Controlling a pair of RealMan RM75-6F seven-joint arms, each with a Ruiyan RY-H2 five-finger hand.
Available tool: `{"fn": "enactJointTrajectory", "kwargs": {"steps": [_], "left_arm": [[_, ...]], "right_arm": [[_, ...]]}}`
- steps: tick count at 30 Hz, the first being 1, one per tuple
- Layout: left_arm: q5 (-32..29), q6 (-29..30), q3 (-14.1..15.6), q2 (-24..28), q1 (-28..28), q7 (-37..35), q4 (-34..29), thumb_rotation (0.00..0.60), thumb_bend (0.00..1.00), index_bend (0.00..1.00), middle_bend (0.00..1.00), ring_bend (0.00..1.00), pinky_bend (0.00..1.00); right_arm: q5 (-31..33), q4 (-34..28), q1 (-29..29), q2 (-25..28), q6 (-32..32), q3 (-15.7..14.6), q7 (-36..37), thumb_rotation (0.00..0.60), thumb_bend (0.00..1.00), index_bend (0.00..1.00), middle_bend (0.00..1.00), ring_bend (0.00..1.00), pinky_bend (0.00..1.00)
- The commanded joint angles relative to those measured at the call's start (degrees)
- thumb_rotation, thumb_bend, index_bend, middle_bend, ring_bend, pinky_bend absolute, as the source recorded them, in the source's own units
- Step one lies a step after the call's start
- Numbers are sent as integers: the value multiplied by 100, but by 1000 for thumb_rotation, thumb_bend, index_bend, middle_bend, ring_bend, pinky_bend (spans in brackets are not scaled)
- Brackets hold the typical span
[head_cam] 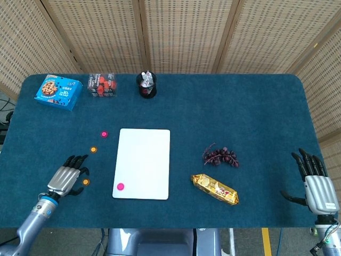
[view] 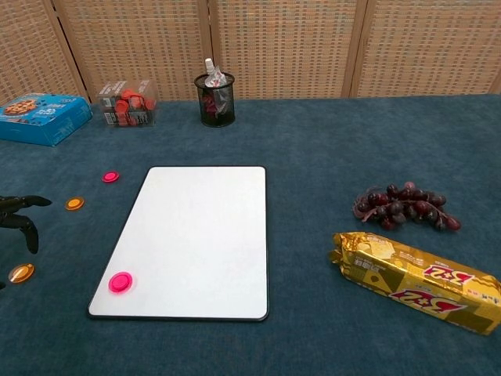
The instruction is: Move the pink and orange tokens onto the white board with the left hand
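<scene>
Pink token [head_cam: 120, 186] on white board [head_cam: 144, 160]; left hand [head_cam: 65, 179] empty, fingers spread, beside orange token [head_cam: 86, 182].

- This looks like a robot test room, not a home.
- A table [head_cam: 256, 106] with a dark blue cloth stands in front of woven folding screens [head_cam: 181, 32].
- Snacks lie on it like test props: a blue cookie box [head_cam: 58, 92], grapes [head_cam: 220, 157] and a gold snack pack [head_cam: 214, 189].
- Bare floor shows under the table edge.
</scene>
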Motion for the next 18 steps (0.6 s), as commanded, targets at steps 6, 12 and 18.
{"fn": "enactJointTrajectory", "kwargs": {"steps": [6, 12, 18], "left_arm": [[108, -58, -45, -196, 50, -161, 250, 600, 285, 384, 0, 0, 0], [126, -118, -77, -291, 61, -161, 353, 600, 286, 415, 0, 0, 0], [41, -162, -132, -334, 85, -111, 411, 600, 289, 492, 0, 0, 0]], "right_arm": [[3, -6, -1, 7, -4, -1, 14, 600, 0, 0, 0, 0, 0], [8, -5, -1, 10, -6, 1, 25, 600, 0, 0, 0, 0, 0], [13, -3, 0, 10, -9, 4, 38, 600, 0, 0, 0, 0, 0]]}}
